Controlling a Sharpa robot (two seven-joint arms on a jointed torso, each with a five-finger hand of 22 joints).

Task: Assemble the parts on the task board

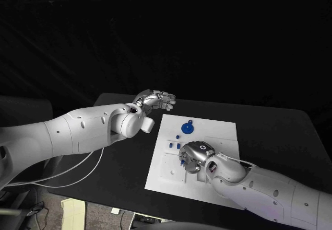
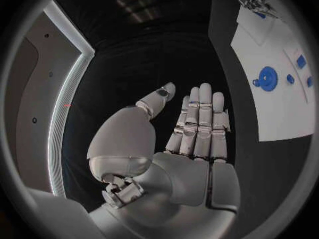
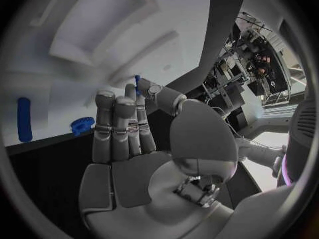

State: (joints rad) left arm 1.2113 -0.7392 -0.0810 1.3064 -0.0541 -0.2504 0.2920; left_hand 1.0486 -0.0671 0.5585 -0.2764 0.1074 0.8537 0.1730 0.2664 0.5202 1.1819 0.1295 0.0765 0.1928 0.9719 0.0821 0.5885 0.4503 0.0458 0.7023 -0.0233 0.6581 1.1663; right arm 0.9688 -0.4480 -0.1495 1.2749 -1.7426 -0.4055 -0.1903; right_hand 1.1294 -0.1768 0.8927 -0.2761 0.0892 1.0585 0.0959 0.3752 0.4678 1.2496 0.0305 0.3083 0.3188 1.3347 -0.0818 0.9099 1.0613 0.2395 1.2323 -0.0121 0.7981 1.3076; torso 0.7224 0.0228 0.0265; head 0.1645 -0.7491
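Working over the middle of the flat white rectangular task board [image 1: 207,132], the silver many-fingered right hand [image 1: 194,155] is pinching a thin blue pin-shaped part [image 3: 137,83] between its thumb and fingertips, with the pin's long axis running out past the fingertips toward the board. The right wrist view is showing a longer blue rod [image 3: 24,119] and a small blue toothed piece [image 3: 82,125] lying flat on the board just beyond the fingers. Further up the board, a round blue gear-like disc [image 1: 186,128] is sitting near the far edge, with small blue oblong pieces [image 1: 174,143] lying between it and the right hand. The silver left hand [image 1: 156,100] is hovering off the board's far left corner above the black surface [image 1: 277,129], fingers straight and side by side, gripping nothing. The right hand is plainly the nearer one, so the seating of the pin is likely falling to it, the target lying directly beneath its fingertips.
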